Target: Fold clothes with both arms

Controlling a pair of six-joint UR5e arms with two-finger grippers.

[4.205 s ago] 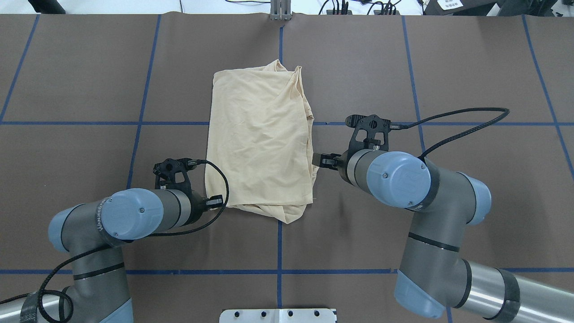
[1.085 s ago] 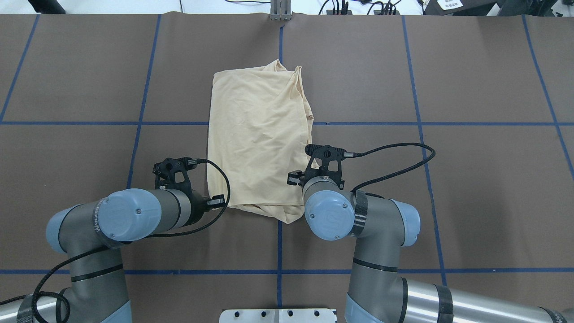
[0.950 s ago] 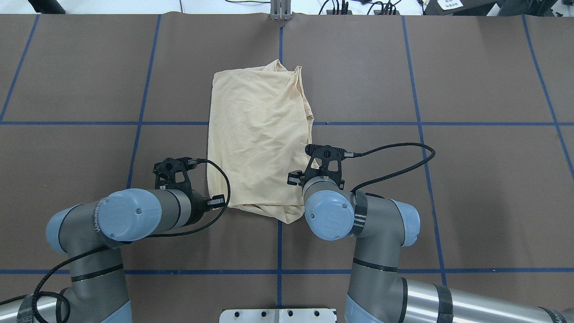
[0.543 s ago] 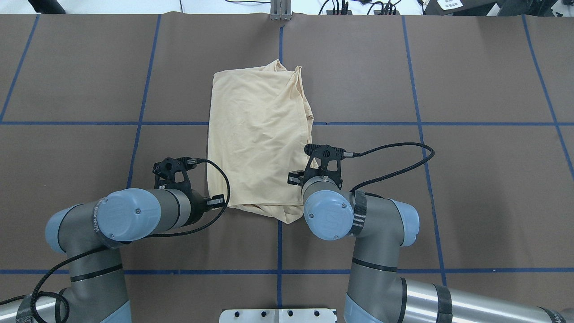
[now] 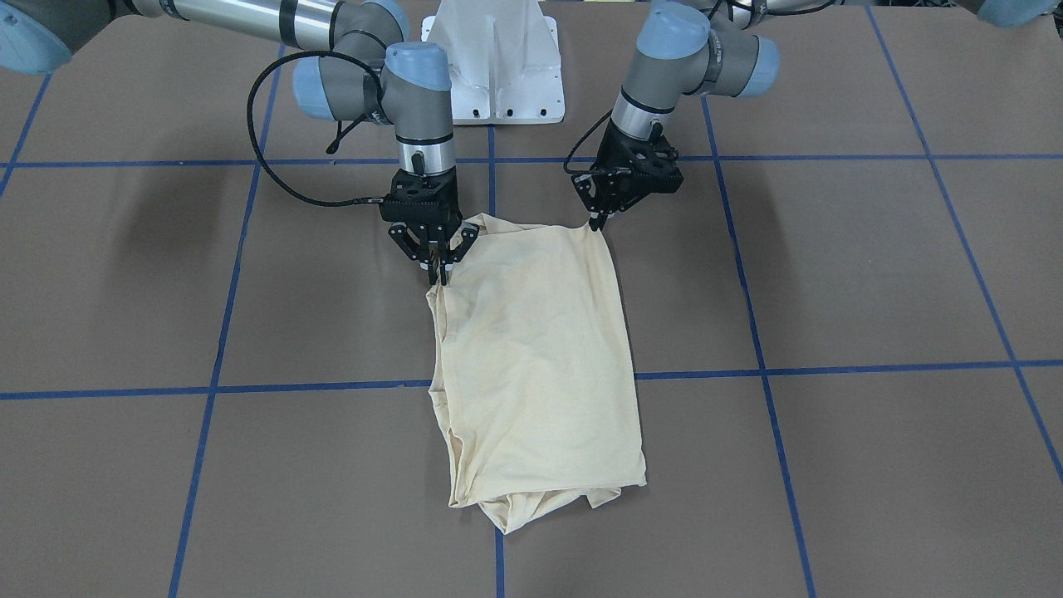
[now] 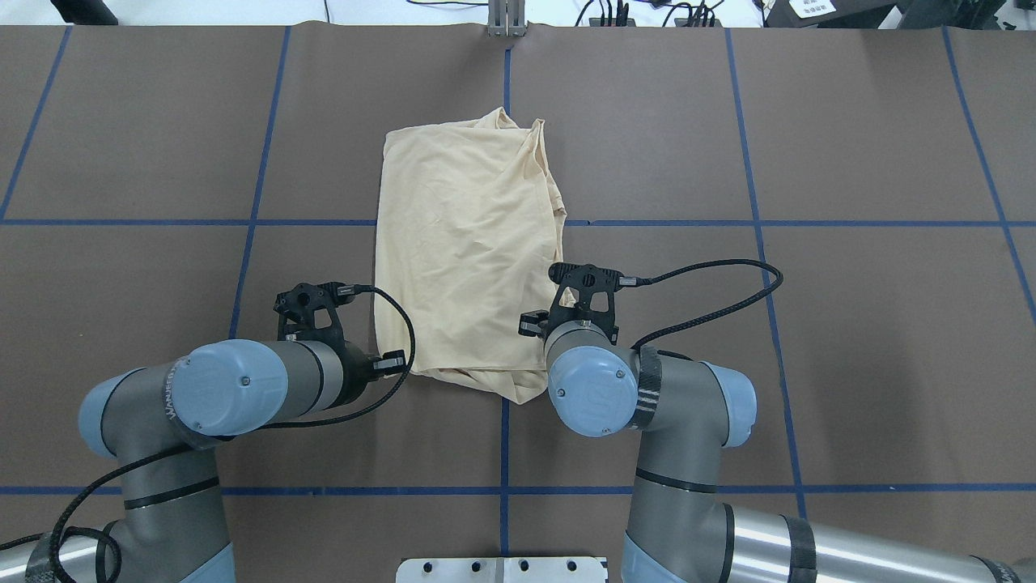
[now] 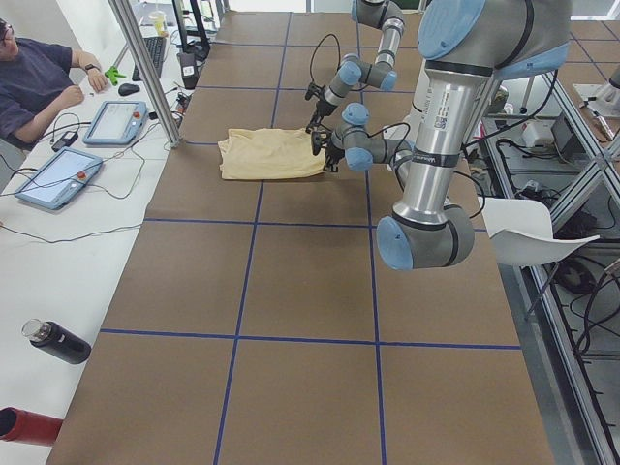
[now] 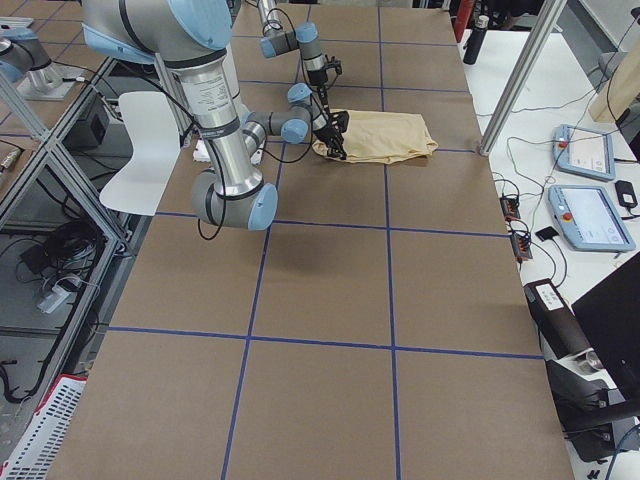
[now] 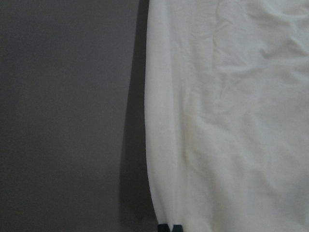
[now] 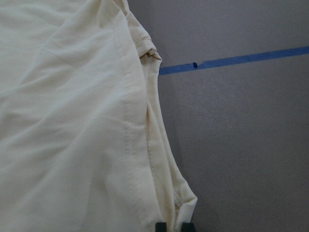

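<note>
The cream-yellow shirt point(image 5: 531, 357) lies folded into a long rectangle on the brown table, plain side up; its print and label are hidden. It also shows in the overhead view point(image 6: 465, 251). My left gripper point(image 5: 595, 223) is shut on the shirt's near corner on my left. In the left wrist view its tips point(image 9: 170, 228) pinch the hem. My right gripper point(image 5: 437, 278) is closing on the near edge on my right; the right wrist view shows cloth between its tips point(image 10: 174, 227). In the overhead view both grippers show at the ends of the wrists.
Blue tape lines point(image 5: 830, 367) grid the brown table cover. The white pedestal base point(image 5: 496, 58) stands just behind the grippers. A metal post point(image 6: 506, 20) is at the far edge. An operator point(image 7: 39, 77), tablets point(image 7: 116, 121) and a black bottle point(image 7: 56, 341) are beside the table.
The right arm has swung from the shirt's right side in to its near right corner. Over the last second both arms have barely moved. The shirt lies as before.
</note>
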